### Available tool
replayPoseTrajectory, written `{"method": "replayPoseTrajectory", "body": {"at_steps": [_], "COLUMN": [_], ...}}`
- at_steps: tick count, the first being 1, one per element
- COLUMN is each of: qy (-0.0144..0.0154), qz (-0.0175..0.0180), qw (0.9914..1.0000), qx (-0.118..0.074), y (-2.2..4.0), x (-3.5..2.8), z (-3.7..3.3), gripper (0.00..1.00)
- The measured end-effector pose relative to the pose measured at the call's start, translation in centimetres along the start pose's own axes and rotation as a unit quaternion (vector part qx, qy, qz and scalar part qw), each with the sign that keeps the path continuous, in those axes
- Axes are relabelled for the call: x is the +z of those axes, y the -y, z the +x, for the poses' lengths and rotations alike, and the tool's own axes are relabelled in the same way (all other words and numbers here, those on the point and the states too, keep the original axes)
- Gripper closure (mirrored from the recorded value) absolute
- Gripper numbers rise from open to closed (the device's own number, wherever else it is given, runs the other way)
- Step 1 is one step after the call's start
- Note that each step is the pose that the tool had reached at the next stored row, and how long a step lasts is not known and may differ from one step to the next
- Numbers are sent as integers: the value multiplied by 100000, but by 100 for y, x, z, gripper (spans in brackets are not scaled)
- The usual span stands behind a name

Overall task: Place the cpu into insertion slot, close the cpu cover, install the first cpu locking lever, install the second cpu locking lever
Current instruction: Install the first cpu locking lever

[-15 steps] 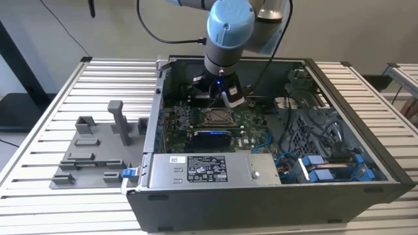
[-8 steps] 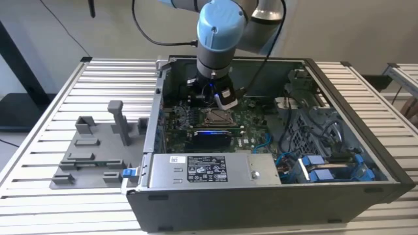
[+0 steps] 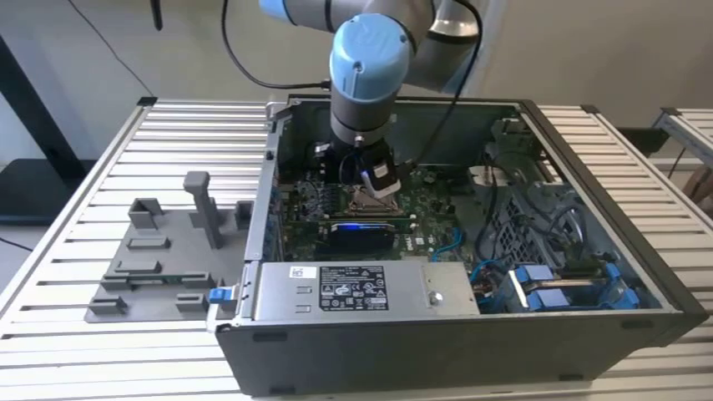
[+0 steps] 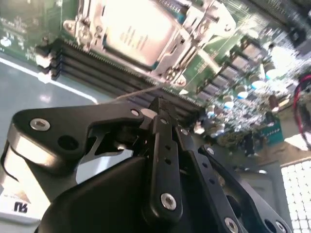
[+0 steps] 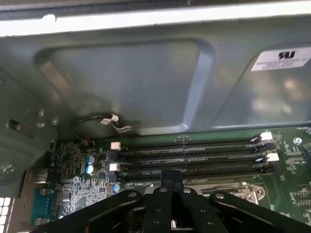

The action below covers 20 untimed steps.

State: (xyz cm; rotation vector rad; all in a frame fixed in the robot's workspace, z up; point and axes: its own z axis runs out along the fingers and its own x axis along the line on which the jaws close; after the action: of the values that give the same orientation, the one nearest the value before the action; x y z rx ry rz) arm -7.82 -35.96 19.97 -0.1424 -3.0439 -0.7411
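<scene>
Pincer (image 4: 162,104) fingers are pressed together with no gap between them, and nothing is seen held at the tips. In the second wrist view the tips sit just beside a thin wire lever (image 4: 141,92) that runs along the edge of the socket, near the memory slots (image 4: 97,68); whether the tips touch the lever cannot be determined.

The cpu (image 4: 133,31) lies seated in the insertion slot (image 4: 82,22), its pale metal top showing through the window of the cpu cover (image 4: 187,36), which lies down flat over it. In the exterior view the arm reaches down into the open computer case (image 3: 602,334), which rests on the slatted table (image 3: 112,150), with the pincer above the socket area (image 3: 366,199) of the green motherboard (image 3: 429,209).

Risk assessment: the lever is thin and springy. A closed fingertip pushing on it off-centre could slide off and strike the memory slots or nearby capacitors (image 4: 243,92). A lever driven sideways without passing under its retaining hook would likely leave the cover unclamped
</scene>
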Motion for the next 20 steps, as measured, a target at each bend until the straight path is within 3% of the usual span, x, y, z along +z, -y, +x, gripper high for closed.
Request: {"method": "replayPoseTrajectory", "body": {"at_steps": [3,10,20], "qy": [84,134,112], "qz": [-23,-76,-293], "qw": [100000,100000,99999], "qx": [-37,-81,-75], "y": [45,71,73], "x": [27,74,110], "z": [0,-8,-117], "gripper": [89,89,89]}}
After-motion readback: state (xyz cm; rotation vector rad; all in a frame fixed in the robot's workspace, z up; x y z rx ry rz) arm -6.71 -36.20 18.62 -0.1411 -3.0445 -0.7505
